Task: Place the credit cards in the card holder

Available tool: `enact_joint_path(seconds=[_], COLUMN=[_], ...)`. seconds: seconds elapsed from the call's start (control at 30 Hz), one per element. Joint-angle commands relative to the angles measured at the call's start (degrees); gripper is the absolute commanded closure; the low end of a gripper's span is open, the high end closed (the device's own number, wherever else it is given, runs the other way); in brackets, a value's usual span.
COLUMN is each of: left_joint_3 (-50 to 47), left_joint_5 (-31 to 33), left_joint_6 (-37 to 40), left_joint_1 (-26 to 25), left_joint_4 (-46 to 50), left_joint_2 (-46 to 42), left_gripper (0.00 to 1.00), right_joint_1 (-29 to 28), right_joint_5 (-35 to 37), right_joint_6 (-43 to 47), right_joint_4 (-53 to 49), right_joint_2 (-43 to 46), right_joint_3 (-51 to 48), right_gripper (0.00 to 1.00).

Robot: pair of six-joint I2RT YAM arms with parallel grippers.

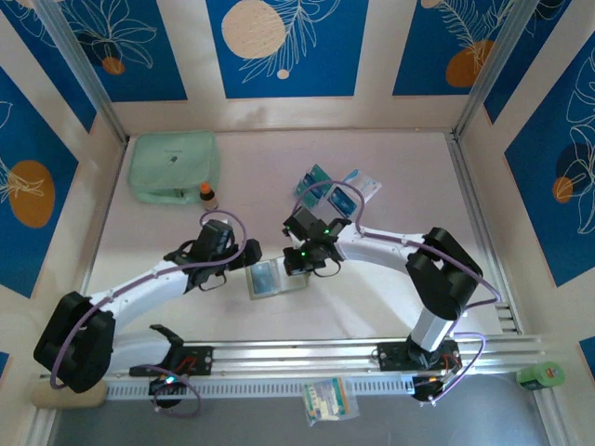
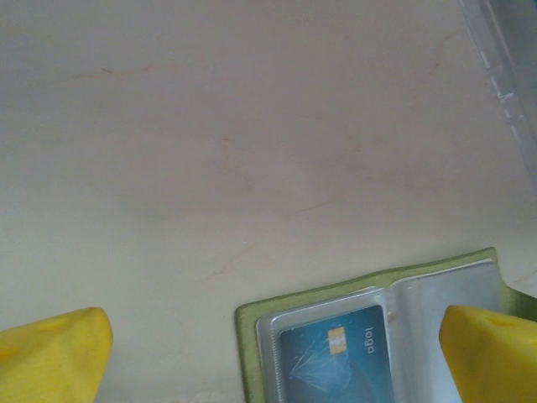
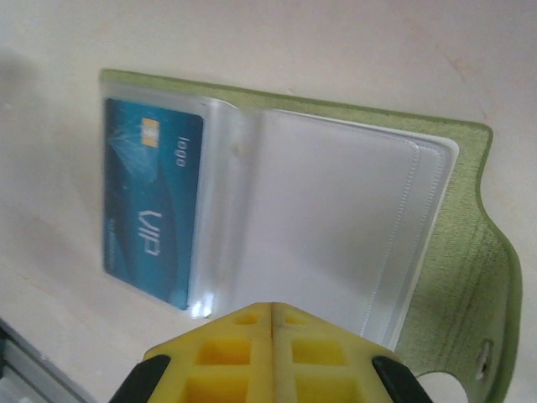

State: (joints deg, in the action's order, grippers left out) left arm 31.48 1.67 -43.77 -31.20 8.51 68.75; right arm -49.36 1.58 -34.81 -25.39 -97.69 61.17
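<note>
Now, holder open flat, one card inside, spare cards beyond it. Left claw spread wide over holder's edge; right claw closed at its clear pocket. Risks snagging plastic and dragging holder askew.

A teal-blue rectangular plastic credit card is sitting in a clear pocket of the olive-green folding card holder, and it is carrying the only readable words. In the right wrist view, pale letters "VIP" are running lengthwise along the card's middle. The small word "logo" is standing beside a gold chip near one short edge. In the left wrist view the card is showing "logo" again, next to the chip. Tiny print is running along one long edge of the card, too small to read. The mint-green zip pouch near the tabletop's far left corner is bearing a small dark mark, also unreadable.
</note>
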Motion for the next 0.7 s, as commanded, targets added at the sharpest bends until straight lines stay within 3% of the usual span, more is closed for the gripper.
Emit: enact_joint_path(seconds=[0.0, 0.67], left_joint_3=[-2.2, -3.4], left_joint_5=[-3.7, -10.8], left_joint_6=[-2.2, -2.9], left_joint_1=[0.6, 0.5], left_joint_4=[-6.0, -14.7], left_joint_2=[-0.4, 7.1], left_gripper=[0.0, 0.0], right_joint_1=[0.5, 3.5], right_joint_5=[0.1, -0.8], right_joint_6=[2.2, 1.1], right_joint_4=[-1.5, 2.4], right_joint_2=[-1.5, -5.3], right_joint_3=[0.6, -6.2], right_gripper=[1.0, 1.0])
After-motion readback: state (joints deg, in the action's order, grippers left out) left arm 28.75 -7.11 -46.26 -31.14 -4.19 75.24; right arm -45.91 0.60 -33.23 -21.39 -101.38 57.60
